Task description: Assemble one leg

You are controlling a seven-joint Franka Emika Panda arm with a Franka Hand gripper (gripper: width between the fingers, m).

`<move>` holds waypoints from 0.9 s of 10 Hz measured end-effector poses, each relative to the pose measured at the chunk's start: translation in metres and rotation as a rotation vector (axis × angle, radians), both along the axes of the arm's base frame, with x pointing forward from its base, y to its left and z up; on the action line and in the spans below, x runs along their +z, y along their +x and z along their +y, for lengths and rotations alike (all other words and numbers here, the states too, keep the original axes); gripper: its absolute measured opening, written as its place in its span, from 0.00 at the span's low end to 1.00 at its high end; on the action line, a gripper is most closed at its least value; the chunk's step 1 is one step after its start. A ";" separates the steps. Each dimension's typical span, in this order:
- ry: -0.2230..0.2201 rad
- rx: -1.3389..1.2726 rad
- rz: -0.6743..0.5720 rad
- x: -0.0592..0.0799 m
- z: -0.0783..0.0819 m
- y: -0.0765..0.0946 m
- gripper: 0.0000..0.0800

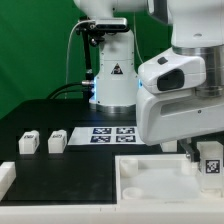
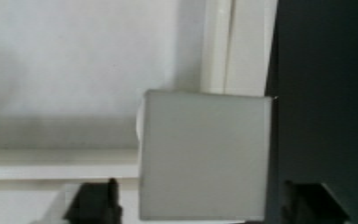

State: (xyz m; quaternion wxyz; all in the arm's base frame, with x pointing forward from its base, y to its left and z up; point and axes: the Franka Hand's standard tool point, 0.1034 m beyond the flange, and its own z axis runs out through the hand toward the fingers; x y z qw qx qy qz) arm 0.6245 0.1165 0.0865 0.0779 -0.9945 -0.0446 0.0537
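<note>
A leg (image 1: 211, 157), a small white block with a black-and-white tag, sits between my gripper's (image 1: 205, 148) fingers over the near right corner of the white tray (image 1: 150, 172). In the wrist view the leg (image 2: 206, 150) fills the space between the two dark fingertips (image 2: 98, 203), and the gripper (image 2: 206, 208) is closing on it. The tray's rim (image 2: 247, 50) runs behind the leg, with the dark table beyond it. Two more legs (image 1: 28, 143) (image 1: 57, 142) stand on the black table at the exterior view's left.
The marker board (image 1: 112, 133) lies flat in the middle of the table in front of the arm's base (image 1: 112, 85). Another white part (image 1: 5, 176) shows at the near left edge. A green wall stands behind.
</note>
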 end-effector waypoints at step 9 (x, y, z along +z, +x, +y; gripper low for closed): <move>0.012 -0.798 0.077 -0.002 -0.015 0.017 0.37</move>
